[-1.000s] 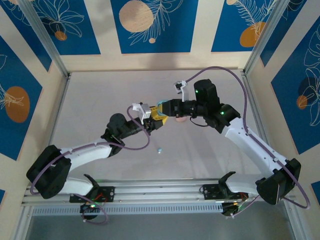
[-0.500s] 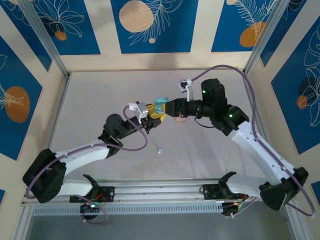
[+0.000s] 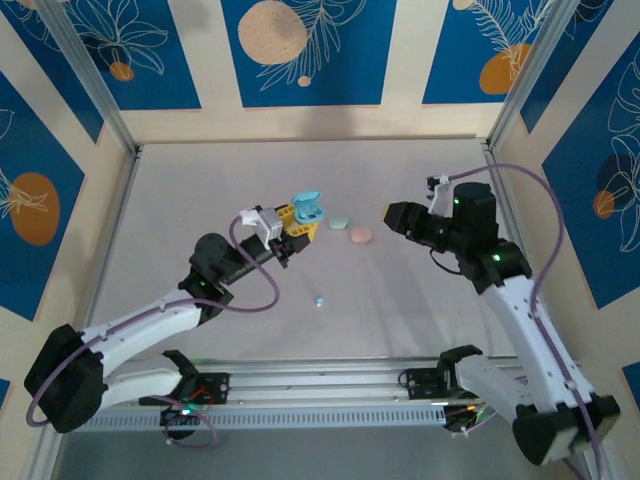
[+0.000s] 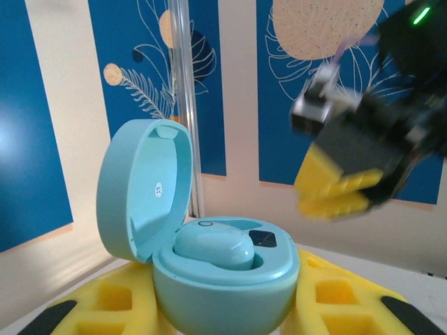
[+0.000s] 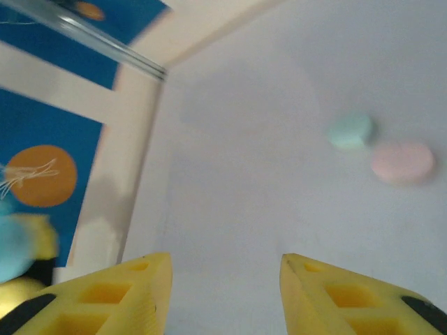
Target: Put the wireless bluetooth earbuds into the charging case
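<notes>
The left tool is clamped on an open blue case, one earbud seated inside. The right tool hangs empty, jaws parted. A speck, probably another earbud, lies on the worktop.

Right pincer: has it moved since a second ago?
Yes. The right pincer has drawn back rightward from the blue case in the left pincer, and now sits right of the pink case.

L arm stretches fwd, left gripper tipped up, squeezed tight on blue case. R arm bent, right gripper points left, fingers apart.
</notes>
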